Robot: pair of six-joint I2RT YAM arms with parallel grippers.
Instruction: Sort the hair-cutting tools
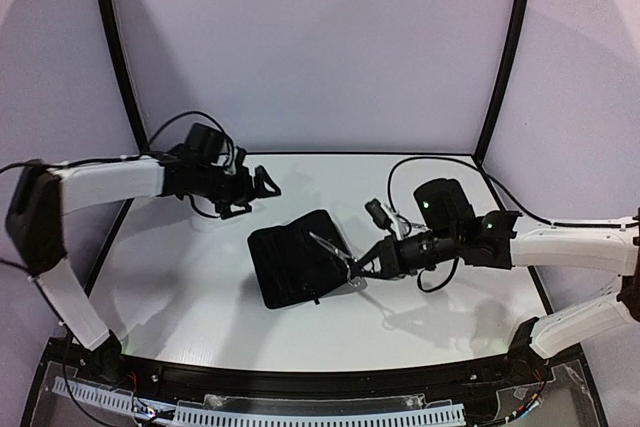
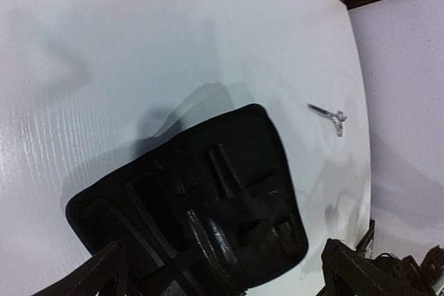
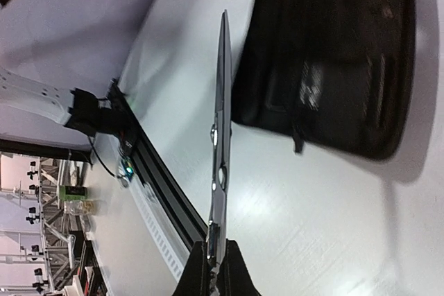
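Note:
My right gripper [image 1: 362, 267] [image 3: 216, 268] is shut on silver scissors [image 1: 330, 249] [image 3: 220, 136] by the handle end. It holds them above the table with the closed blades pointing over the right edge of the open black case [image 1: 292, 265] [image 3: 333, 53]. A second pair of silver scissors [image 1: 394, 220] [image 2: 330, 116] lies on the table to the right of the case. Two dark toothed strips that look like combs [image 2: 223, 171] [image 3: 312, 84] sit in the case's pockets. My left gripper [image 1: 262, 185] [image 2: 223, 254] is open and empty, raised at the back left above the case [image 2: 159, 192].
The white table [image 1: 190, 277] is bounded by black frame posts and purple walls. A black rail with a cable chain [image 1: 300, 409] runs along the near edge. The right arm's cable [image 1: 420, 162] loops above the table.

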